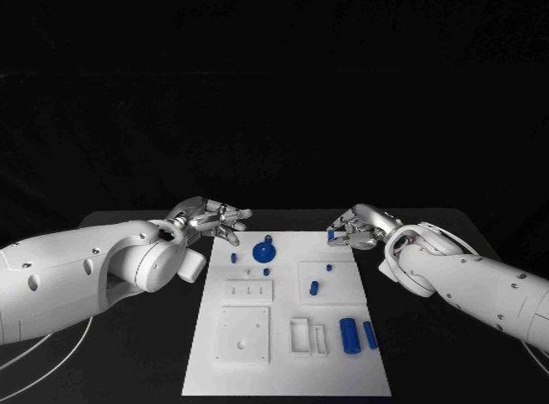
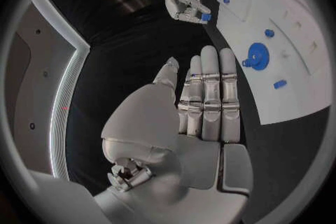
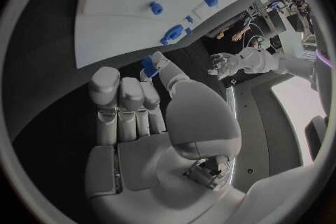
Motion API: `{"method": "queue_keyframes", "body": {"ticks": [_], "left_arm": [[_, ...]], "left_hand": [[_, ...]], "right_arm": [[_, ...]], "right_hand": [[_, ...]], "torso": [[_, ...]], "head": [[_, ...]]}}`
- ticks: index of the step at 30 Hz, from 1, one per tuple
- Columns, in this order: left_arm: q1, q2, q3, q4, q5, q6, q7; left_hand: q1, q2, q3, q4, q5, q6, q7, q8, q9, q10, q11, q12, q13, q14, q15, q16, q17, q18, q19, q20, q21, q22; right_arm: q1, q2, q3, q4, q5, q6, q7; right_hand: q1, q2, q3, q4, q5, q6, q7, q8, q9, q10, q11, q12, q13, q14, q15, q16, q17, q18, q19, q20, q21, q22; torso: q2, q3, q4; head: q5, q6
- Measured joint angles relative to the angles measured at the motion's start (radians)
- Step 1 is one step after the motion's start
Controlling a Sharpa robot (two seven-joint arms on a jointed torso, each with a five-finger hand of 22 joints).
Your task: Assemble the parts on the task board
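On a black counter [image 1: 433, 370], a white task board [image 1: 290, 337] lies lengthwise before the robot, its near end carrying two blue cylinders [image 1: 349, 335] lying side by side at the right, beside a pale slotted block [image 1: 301, 333] and a square recessed plate [image 1: 243, 334]. Farther up the board, a short blue peg [image 1: 312, 289] lies on a raised square panel, a small blue stud [image 1: 328, 268] stands just beyond it, and a blue round disc with a knob [image 1: 263, 251] sits near the far end, with small blue pieces around it. At the board's far left corner, the left hand [image 1: 211, 220] hovers over the counter, fingers [image 2: 210, 95] straight and close together, holding nothing. At the far right corner, the right hand [image 1: 362, 227] pinches a small blue part [image 3: 149, 65] between thumb and a fingertip, raised just off the board's edge, its other fingers [image 3: 120, 102] partly curled.
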Motion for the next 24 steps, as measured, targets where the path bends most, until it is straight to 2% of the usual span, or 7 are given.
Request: {"method": "queue_keyframes", "body": {"ticks": [3,9,16,19,21,23,24], "left_arm": [[0.014,0.026,0.0,-0.019,-0.019,0.029,-0.059],[0.032,0.088,-0.001,-0.061,-0.066,0.085,-0.169],[0.035,0.134,-0.004,-0.085,-0.125,0.139,-0.273],[0.036,0.149,-0.004,-0.089,-0.153,0.156,-0.309],[0.037,0.156,-0.004,-0.091,-0.17,0.166,-0.33],[0.037,0.161,-0.004,-0.092,-0.191,0.177,-0.353],[0.037,0.163,-0.005,-0.092,-0.2,0.181,-0.363]], "left_hand": [[-0.005,0.005,-0.007,0.018,0.0,0.018,-0.011,0.0,0.0,0.008,-0.02,0.079,0.028,-0.009,-0.026,0.144,0.096,-0.009,-0.005,-0.032,0.102,0.078],[-0.024,0.005,-0.021,0.032,-0.006,0.014,-0.015,0.0,0.0,0.006,-0.032,0.186,0.089,-0.031,-0.047,0.318,0.211,-0.01,-0.066,-0.05,0.271,0.219],[-0.09,-0.024,-0.024,0.089,-0.011,-0.001,-0.007,0.0,0.0,0.006,-0.032,0.158,0.096,-0.044,-0.039,0.308,0.2,-0.009,-0.089,-0.037,0.281,0.238],[-0.12,-0.054,0.011,0.13,-0.018,0.002,-0.009,0.0,0.002,0.006,-0.032,0.15,0.105,-0.044,-0.039,0.306,0.191,-0.009,-0.089,-0.037,0.271,0.238],[-0.143,-0.078,0.026,0.159,-0.024,0.041,-0.021,0.0,0.025,0.006,-0.032,0.148,0.109,-0.044,-0.039,0.306,0.19,-0.009,-0.089,-0.037,0.271,0.238],[-0.176,-0.118,0.07,0.203,-0.07,0.056,-0.028,0.0,0.074,0.006,-0.032,0.147,0.111,-0.044,-0.039,0.306,0.19,-0.009,-0.089,-0.037,0.266,0.242],[-0.187,-0.148,0.094,0.227,-0.093,0.066,-0.033,0.0,0.132,0.006,-0.032,0.147,0.115,-0.044,-0.039,0.306,0.191,-0.009,-0.089,-0.037,0.266,0.246]], "right_arm": [[0.005,0.009,0.0,0.033,-0.021,0.005,-0.03],[0.009,0.047,-0.001,0.082,-0.071,0.017,-0.093],[0.011,0.094,-0.014,0.108,-0.117,0.025,-0.151],[0.012,0.108,-0.018,0.113,-0.131,0.027,-0.169],[0.014,0.115,-0.019,0.117,-0.138,0.027,-0.178],[0.014,0.122,-0.02,0.121,-0.145,0.027,-0.187],[0.014,0.125,-0.021,0.122,-0.147,0.027,-0.191]], "right_hand": [[0.002,-0.015,0.015,0.015,-0.004,0.0,0.0,0.0,0.0,0.0,0.0,0.0,0.0,0.0,0.0,0.0,0.001,0.0,0.0,0.0,0.0,0.0],[0.005,-0.035,0.047,0.033,-0.016,0.0,0.0,-0.002,0.0,0.0,0.0,0.0,0.0,0.0,0.0,0.0,0.004,0.0,0.0,0.0,0.0,0.0],[-0.005,-0.047,0.05,0.047,0.029,0.0,0.0,-0.002,0.0,0.0,0.0,0.0,0.0,0.0,0.0,0.0,0.006,0.0,0.0,0.0,0.0,0.0],[-0.002,-0.05,0.051,0.048,0.036,-0.001,0.0,-0.002,0.0,0.0,0.0,0.0,0.0,0.0,0.0,0.0,0.006,0.0,0.0,0.0,0.0,0.0],[-0.002,-0.05,0.053,0.05,0.046,-0.001,0.0,-0.002,0.0,0.0,0.0,0.0,-0.001,0.0,0.0,0.0,0.005,0.0,0.0,0.0,0.0,0.0],[-0.002,-0.05,0.054,0.051,0.046,-0.001,0.0,-0.002,0.0,0.0,0.0,0.0,-0.001,0.0,0.0,0.0,0.005,0.0,0.0,0.0,0.0,0.0],[-0.002,-0.05,0.054,0.051,0.046,-0.001,0.0,-0.002,0.0,0.0,0.0,0.0,-0.001,0.0,0.0,0.0,0.005,0.0,0.0,0.0,0.0,0.0]], "torso": [[-0.009,-0.0009,-0.0015],[-0.025,-0.0032,-0.0022],[-0.035,-0.0046,-0.0028],[-0.037,-0.0051,-0.0022],[-0.037,-0.0051,-0.0021],[-0.036,-0.0051,-0.0022],[-0.036,-0.0051,-0.0022]], "head": [[0.005,-0.004],[0.019,-0.013],[0.025,-0.019],[0.025,-0.019],[0.026,-0.017],[0.028,-0.017],[0.028,-0.017]]}}
